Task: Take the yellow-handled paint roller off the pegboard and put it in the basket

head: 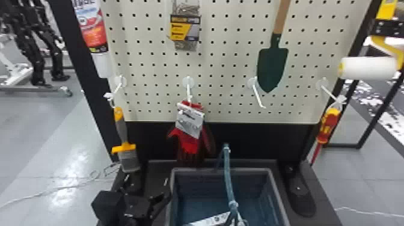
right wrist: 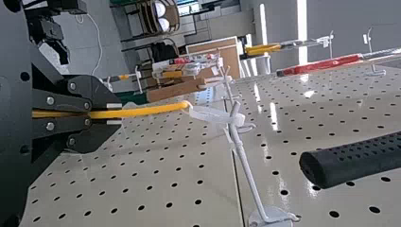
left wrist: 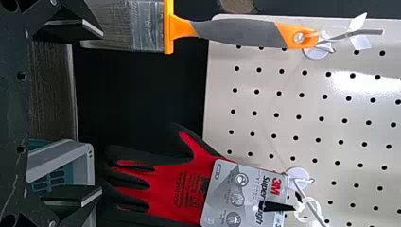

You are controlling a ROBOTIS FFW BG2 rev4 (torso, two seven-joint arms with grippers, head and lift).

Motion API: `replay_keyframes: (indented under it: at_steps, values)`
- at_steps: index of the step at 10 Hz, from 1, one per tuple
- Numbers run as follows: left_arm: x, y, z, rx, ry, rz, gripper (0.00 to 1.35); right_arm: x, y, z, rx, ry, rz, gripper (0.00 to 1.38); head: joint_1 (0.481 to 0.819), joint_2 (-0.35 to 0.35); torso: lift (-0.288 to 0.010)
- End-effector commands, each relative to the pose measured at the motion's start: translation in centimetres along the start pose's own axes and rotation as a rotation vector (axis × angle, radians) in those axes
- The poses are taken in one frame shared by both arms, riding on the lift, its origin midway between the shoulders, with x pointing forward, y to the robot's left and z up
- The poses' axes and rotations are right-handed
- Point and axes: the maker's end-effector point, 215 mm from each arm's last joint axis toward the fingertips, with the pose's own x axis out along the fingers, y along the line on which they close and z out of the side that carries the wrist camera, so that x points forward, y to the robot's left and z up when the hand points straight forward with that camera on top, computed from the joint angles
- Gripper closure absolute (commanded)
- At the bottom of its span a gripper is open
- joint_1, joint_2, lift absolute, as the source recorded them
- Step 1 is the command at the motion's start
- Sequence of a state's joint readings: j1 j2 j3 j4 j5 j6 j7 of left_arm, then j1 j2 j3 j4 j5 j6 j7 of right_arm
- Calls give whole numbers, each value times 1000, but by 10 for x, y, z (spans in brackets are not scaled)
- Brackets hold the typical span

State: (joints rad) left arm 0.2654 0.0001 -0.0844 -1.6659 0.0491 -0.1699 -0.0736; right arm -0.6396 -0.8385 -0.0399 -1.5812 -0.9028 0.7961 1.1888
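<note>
R gripper (right wrist: pixel 113 114) pinches white-sleeved, yellow-handled paint roller (head: pixel 369 68) firmly; its translucent white plastic loop (right wrist: pixel 213 115) is on long white metal hook (right wrist: pixel 250 175). Poss. snag, then twist/drop, b/c of off-axis pull. L gripper (left wrist: pixel 101 111) wide apart, empty, nr grey rectangular plastic basket (head: pixel 221 170).

A paintbrush (head: pixel 122 135) hangs left of red-and-black gloves (head: pixel 192 141); a green trowel (head: pixel 272 67) hangs to the right, and farther right, a red-and-yellow screwdriver (head: pixel 327 126).
</note>
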Motion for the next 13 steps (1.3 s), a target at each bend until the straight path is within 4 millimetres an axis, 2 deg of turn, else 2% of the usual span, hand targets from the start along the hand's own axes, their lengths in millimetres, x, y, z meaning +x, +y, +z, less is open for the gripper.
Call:
replay_keyframes:
  at_steps: [1,7,9,13]
  values:
    - [0,-1,0,-3,-1,1,148,0,0,0,0,-1,1,1288,549,0,-100]
    - [0,-1,0,-3,-1,1,148,4,5,4,-8,-10,15,1288,549,0,-100]
    - [-2,1,-1,-4,2,4,148,1,11,16,-39,-24,18,1288,549,0,-100]
    - [-3,3,0,-6,-1,8,148,-29,23,60,-136,-86,-34,1288,549,0,-100]
